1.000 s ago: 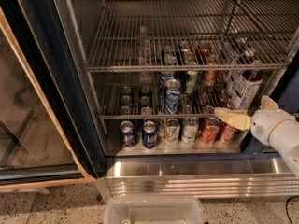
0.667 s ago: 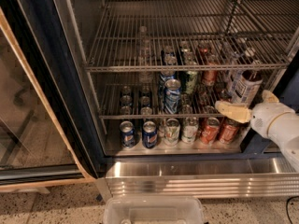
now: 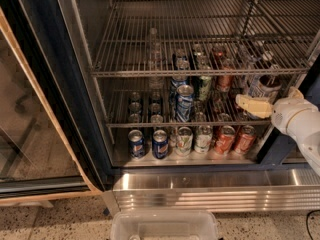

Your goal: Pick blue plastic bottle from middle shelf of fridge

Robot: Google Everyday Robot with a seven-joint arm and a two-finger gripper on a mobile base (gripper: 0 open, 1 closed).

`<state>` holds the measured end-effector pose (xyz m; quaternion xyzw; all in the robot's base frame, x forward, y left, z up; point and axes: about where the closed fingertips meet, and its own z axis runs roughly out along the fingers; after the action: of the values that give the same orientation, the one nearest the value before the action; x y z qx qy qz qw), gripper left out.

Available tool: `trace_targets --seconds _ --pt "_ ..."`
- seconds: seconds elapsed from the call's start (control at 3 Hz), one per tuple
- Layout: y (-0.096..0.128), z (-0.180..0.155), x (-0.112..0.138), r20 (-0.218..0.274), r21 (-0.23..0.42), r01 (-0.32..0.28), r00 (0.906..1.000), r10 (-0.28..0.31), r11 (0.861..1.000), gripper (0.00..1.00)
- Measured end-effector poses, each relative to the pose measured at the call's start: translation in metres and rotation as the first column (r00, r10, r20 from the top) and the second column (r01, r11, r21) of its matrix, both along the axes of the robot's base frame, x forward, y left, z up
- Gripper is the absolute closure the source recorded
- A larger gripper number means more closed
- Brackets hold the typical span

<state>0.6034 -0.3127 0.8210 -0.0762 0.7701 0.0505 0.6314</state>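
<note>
Fridge (image 3: 67, 94): door swung open, wire racks stocked with cans and bottles.
Blue plastic bottle (image 3: 263, 87): upright at the right end of the middle shelf (image 3: 145, 125), behind the red cans (image 3: 235, 139) below.
Gripper (image 3: 254, 106): reaching in from the right, just in front of the bottle's lower part.
Gripper state: open.

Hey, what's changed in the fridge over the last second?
The hand rose a little on the right side, ending closer to the blue bottle, near its base. No grasp is visible yet. The bottle, the cans and the racks stayed put.
</note>
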Motion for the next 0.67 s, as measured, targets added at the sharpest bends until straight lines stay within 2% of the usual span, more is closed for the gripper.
trace_targets --seconds 0.67 --pt "-0.0157 -0.01 0.0167 0.007 0.022 0.028 0.9996 -0.029 0.999 0.09"
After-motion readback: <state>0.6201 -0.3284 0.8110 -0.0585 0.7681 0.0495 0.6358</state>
